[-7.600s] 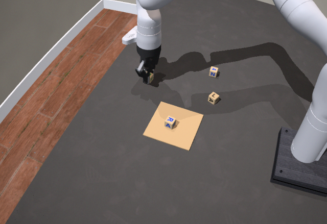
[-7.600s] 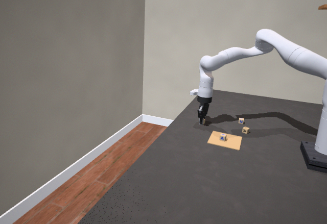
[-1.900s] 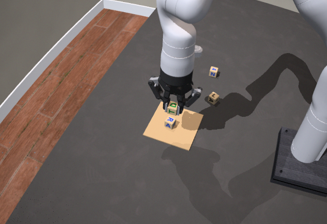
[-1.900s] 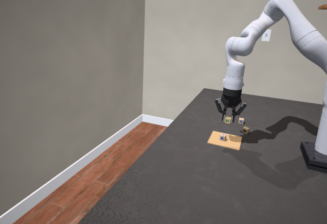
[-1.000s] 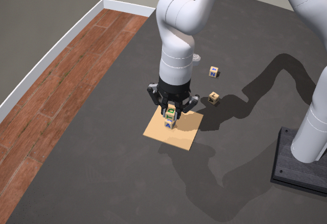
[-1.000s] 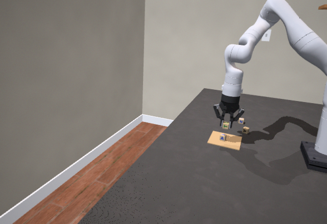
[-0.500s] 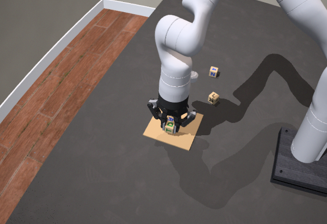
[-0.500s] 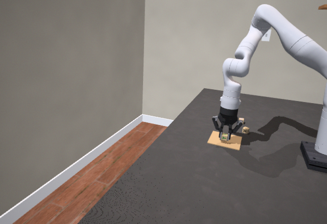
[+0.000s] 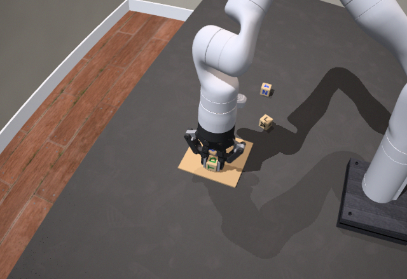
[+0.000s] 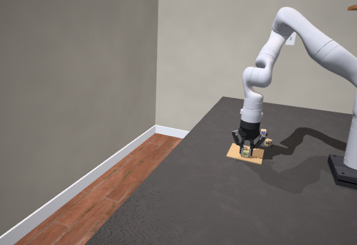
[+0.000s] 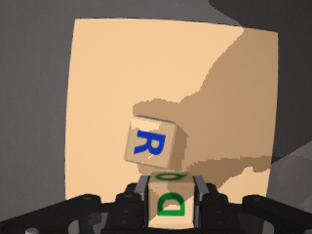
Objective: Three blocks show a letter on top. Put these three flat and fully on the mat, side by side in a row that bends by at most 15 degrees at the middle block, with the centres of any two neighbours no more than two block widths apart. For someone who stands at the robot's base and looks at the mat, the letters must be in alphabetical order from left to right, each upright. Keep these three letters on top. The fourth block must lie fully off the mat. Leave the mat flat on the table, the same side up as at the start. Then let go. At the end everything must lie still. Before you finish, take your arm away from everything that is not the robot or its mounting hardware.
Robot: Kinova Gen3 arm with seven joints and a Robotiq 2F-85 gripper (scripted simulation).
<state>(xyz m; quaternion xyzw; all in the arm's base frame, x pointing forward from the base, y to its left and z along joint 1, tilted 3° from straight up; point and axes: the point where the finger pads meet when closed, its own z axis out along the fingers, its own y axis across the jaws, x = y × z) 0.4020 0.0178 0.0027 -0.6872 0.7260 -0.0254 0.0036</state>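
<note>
D block is clamped between the fingers of the gripper, low over the tan mat. R block lies on the mat just beside it. N block and L block rest on the table, off the mat
</note>
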